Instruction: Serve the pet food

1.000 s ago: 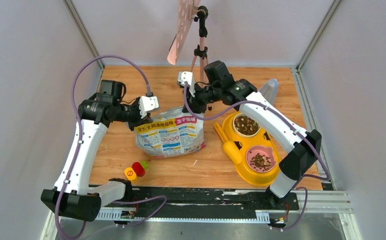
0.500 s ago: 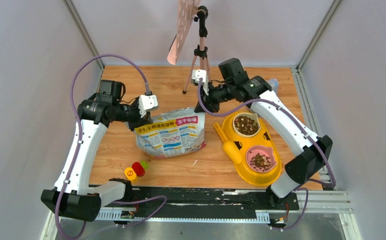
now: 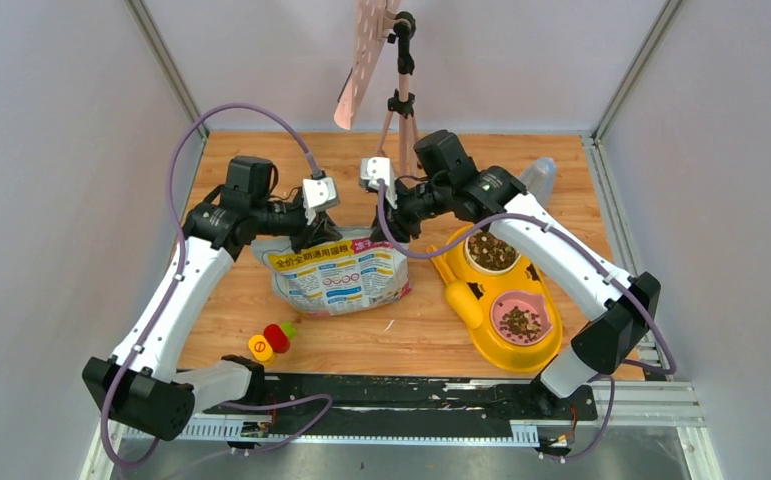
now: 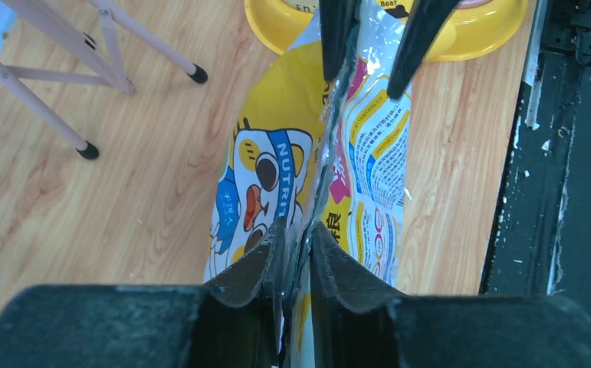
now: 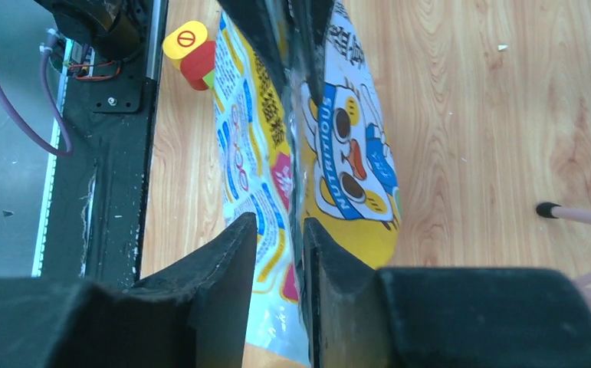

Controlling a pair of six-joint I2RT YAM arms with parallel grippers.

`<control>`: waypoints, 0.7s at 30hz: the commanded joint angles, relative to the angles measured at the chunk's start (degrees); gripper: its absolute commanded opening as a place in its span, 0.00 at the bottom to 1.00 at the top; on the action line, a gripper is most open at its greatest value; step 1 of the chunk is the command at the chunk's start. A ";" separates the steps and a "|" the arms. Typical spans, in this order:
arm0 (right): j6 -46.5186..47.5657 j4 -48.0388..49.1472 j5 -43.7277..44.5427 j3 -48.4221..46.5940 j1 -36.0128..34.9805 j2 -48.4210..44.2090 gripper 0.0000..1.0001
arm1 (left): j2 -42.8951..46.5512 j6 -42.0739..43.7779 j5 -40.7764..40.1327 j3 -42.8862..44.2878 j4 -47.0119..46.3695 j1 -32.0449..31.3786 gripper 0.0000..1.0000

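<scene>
Compared with a second ago, the left gripper (image 4: pixel 297 230) has slid from the left corner of the bag (image 3: pixel 341 275) inward along its top. The right gripper (image 5: pixel 278 222), which was lifted off toward the feeder (image 3: pixel 551 342) half a second ago, has come back to the same top edge. Now both sit on the seam (image 4: pixel 324 153), facing each other. The pet food (image 3: pixel 492 249) already lies in the two bowls of the yellow feeder, just to the right of the bag. We therefore judge that the serving itself is finished and that the arms are busy with the mouth of the bag, perhaps closing it. The top view gives us the filled bowls and the whole layout, but the wrists hide both pairs of fingertips there. The wrist views give what is missing. The left fingers stand on the two sides of the seam with only a thin slit, and we cannot tell if they really pinch it. The right fingers stand wider, with the seam near one finger only, so this pincer looks released. Each wrist view also shows the other gripper's fingers at the far end of the seam, but no kibble.
</scene>
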State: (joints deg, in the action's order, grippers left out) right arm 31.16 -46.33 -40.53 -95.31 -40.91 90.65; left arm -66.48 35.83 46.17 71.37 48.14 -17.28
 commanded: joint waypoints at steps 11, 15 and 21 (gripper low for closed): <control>-0.13 3.38 2.89 -2.21 -1.90 1.14 0.10 | -0.14 -8.15 4.80 -0.22 -9.71 -0.73 0.21; -3.08 4.53 0.41 -3.60 -2.31 3.83 0.30 | -1.41 -11.30 6.08 -0.38 -12.40 -0.82 0.04; -5.05 6.65 0.93 -5.90 -3.65 7.22 0.03 | -2.00 -9.32 6.98 2.08 -8.76 -0.84 0.00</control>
State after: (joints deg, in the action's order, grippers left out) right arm 28.64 -43.13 -38.44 -98.02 -43.77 95.85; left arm -68.45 26.74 49.89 70.78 41.45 -17.89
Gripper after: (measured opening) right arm 0.203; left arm 0.009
